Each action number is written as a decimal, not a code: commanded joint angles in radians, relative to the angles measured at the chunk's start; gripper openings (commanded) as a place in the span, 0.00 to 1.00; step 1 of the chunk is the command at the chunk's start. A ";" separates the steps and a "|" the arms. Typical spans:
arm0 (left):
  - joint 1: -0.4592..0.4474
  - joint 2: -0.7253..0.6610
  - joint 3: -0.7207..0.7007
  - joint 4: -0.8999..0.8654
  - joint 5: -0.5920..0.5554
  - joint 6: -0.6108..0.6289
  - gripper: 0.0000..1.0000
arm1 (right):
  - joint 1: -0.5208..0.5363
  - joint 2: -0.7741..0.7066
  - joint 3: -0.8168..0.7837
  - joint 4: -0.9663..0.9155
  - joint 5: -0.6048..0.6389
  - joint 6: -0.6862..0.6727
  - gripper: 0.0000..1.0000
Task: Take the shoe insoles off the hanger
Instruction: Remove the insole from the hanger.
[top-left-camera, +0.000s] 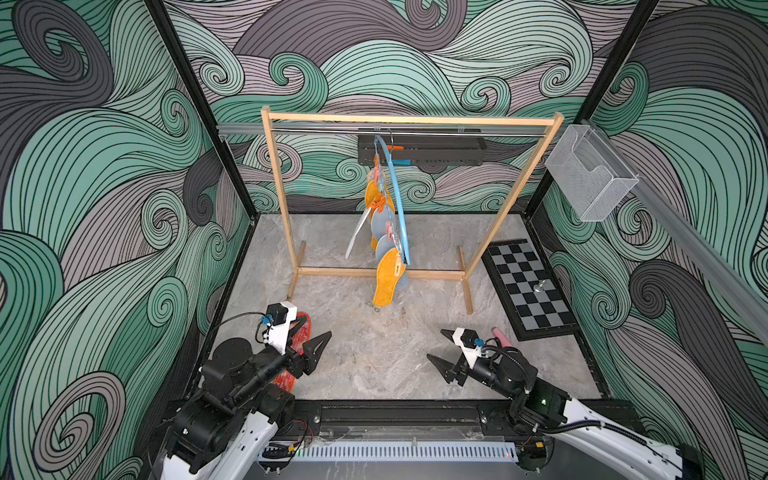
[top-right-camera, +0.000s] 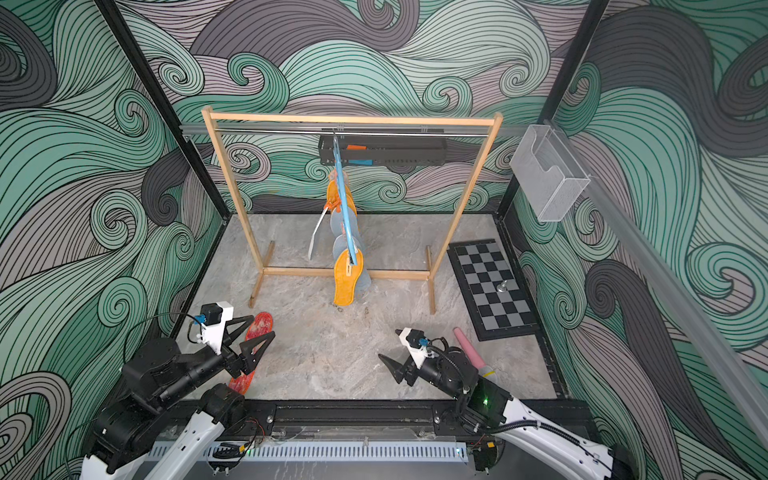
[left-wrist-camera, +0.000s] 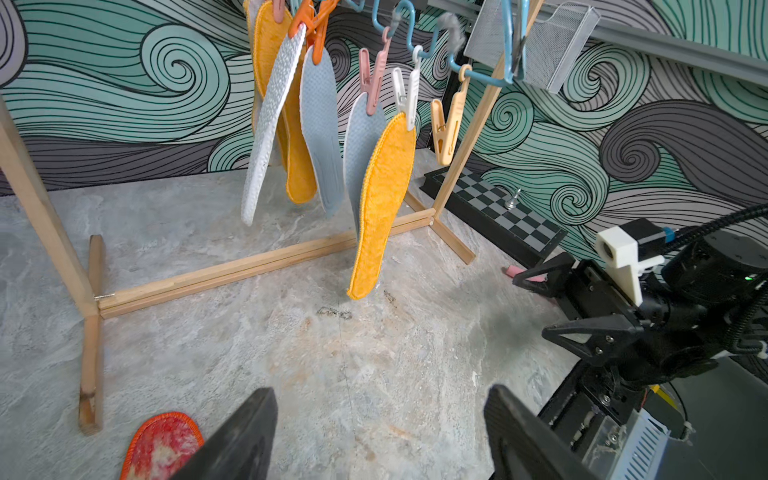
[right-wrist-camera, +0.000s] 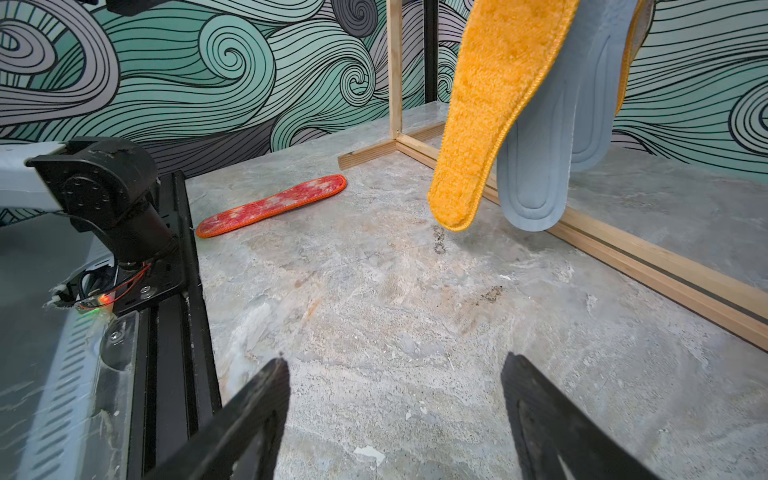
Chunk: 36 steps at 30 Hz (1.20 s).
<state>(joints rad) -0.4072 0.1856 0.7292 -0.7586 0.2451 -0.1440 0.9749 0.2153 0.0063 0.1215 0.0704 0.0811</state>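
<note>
Fingers (left-wrist-camera: 245, 432) of our left gripper (left-wrist-camera: 380, 392) stand spread wide with only bare table (left-wrist-camera: 208, 353) between them, holding nothing. Our right gripper (right-wrist-camera: 395, 359) is likewise splayed wide and empty, low over the front of the table and well apart from the left one. We see the red-white mottled insole (right-wrist-camera: 270, 205) lying flat on the table at the left side, off the hanger. In both top views the left gripper hangs over its middle, yet the wrist views show it lying free, outside the fingers. We find the hanger (top-left-camera: 397, 199), light blue, hooked on the metal rod of the wooden rack (top-left-camera: 282, 187) and turned nearly edge-on to us, so its clips run from back to front. Nearest us an orange insole (left-wrist-camera: 380, 199) hangs from a white clip (left-wrist-camera: 409, 99), its toe low beside the rack's bottom bar; we cannot tell whether it touches the table. Behind it hang two grey-blue insoles (left-wrist-camera: 322, 137), a white dotted insole (left-wrist-camera: 270, 124) tilted outward, and more orange behind those. One pale orange clip (left-wrist-camera: 446, 124) at the near end holds nothing. We see a chessboard (top-left-camera: 528, 286) at the right of the table and a pink stick (top-left-camera: 500, 334) just beside the right arm.
</note>
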 joint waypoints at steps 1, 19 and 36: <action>0.001 -0.018 0.007 -0.005 -0.007 -0.011 0.80 | -0.002 0.043 -0.024 0.067 -0.055 -0.020 0.85; 0.000 -0.020 -0.006 -0.006 -0.012 0.003 0.80 | -0.227 0.973 0.354 0.465 -0.433 0.082 0.80; 0.001 -0.020 -0.013 -0.002 -0.018 0.008 0.81 | -0.553 1.346 0.662 0.604 -0.834 0.115 0.77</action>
<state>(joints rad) -0.4072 0.1661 0.7216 -0.7593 0.2325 -0.1440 0.4442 1.5433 0.6296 0.6750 -0.6590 0.2005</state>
